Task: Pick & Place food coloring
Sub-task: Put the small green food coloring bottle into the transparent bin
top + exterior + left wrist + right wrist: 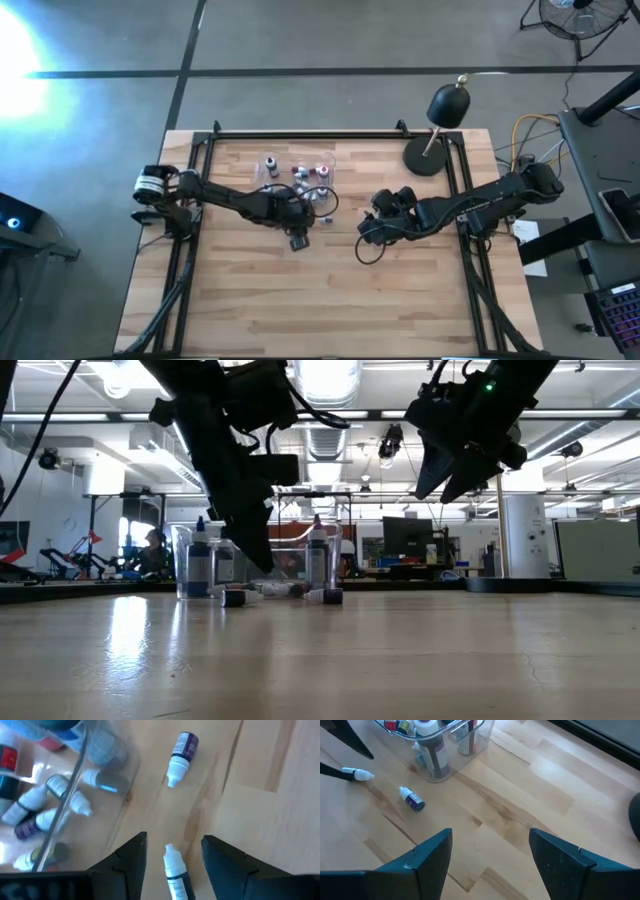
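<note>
From my station I see the clear plastic tray point(325, 160) sitting toward the far side of the tabletop point(330, 300), and I place everything by it. Inside the tray stand and lie several food coloring bottles point(35, 812), white-capped, some with red or blue showing (I cannot count them reliably through the plastic wall). Two more lie on their sides on the wood just outside the tray: a purple-labelled bottle point(181, 751) a little off from the tray's corner, and a dark-bodied bottle point(175, 872) with its white cap pointing toward the tray. The left tool point(172, 852) is down low just beside the tray with its fingers spread, and that dark-bodied bottle lies between them, apparently untouched by either finger. The right tool point(490, 855) hangs above the tabletop, well apart from the tray on the side away from the left arm, its fingers wide apart with nothing between them but bare wood. From its wrist camera I can see the purple-labelled bottle near the tray, and a second bottle lying beside the left arm's dark fingers.
</note>
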You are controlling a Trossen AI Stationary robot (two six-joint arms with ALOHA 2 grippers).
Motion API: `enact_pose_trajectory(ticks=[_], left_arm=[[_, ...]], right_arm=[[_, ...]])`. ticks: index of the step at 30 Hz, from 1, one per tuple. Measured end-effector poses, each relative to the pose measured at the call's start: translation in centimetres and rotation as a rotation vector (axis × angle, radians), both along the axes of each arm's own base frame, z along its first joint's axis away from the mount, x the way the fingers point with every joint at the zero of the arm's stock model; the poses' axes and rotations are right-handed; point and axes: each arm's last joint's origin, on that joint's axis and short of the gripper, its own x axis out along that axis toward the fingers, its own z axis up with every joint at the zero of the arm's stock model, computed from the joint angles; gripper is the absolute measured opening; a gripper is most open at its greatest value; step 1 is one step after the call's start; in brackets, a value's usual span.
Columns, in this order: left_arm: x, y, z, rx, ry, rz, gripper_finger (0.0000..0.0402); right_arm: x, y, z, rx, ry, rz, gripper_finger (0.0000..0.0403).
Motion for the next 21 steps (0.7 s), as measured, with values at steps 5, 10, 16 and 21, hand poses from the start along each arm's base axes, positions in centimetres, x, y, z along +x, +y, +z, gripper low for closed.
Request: enact_pose_trajectory(ticks=[5, 10, 16, 21], left_arm=[[-0.3, -1.1, -0.1, -0.012, -0.004, 0.063, 0.0163], [-0.3, -1.8, -0.5, 0.006, 0.008, 0.059, 0.0163], [-0.2, -1.5, -2.2, 0.019, 0.056, 0.072, 0.0163], [0.1, -1.6, -3.4, 0.011, 0.083, 0.069, 0.0163]], right_arm=[[0.0, 0.0, 0.0, 0.0, 0.001, 0.0, 0.0254], [-0.2, 0.0, -0.4, -0.002, 0.013, 0.0, 0.0255], [-0.6, -0.1, -1.2, 0.012, 0.015, -0.035, 0.025], [-0.8, -0.2, -1.5, 0.021, 0.009, -0.053, 0.0249]])
